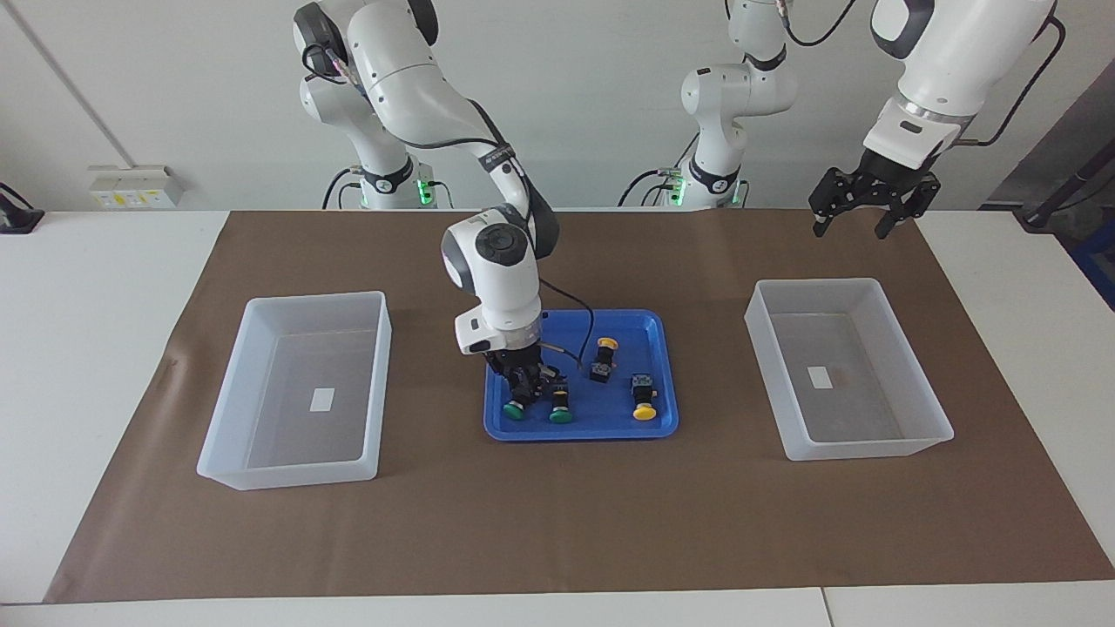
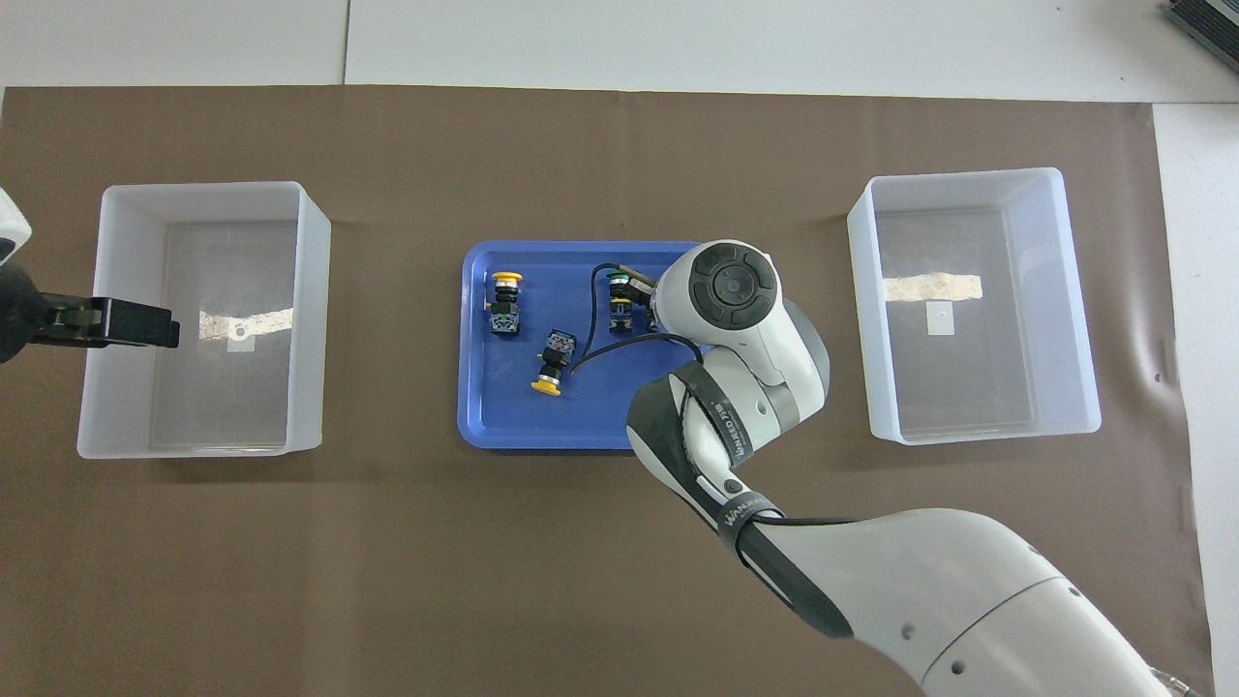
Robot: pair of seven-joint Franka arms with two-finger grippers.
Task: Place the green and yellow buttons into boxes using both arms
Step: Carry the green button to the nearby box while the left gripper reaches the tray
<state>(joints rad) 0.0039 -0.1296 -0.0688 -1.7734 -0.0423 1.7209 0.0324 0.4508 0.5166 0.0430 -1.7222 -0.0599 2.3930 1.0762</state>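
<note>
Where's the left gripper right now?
The left gripper hangs in the air at the left arm's end of the table, over the box there, jaws open, well apart from the blue tray.

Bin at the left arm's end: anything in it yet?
Empty. The bin at the left arm's end shows only its small white label on the bare floor; all four buttons lie in the blue tray.
</note>
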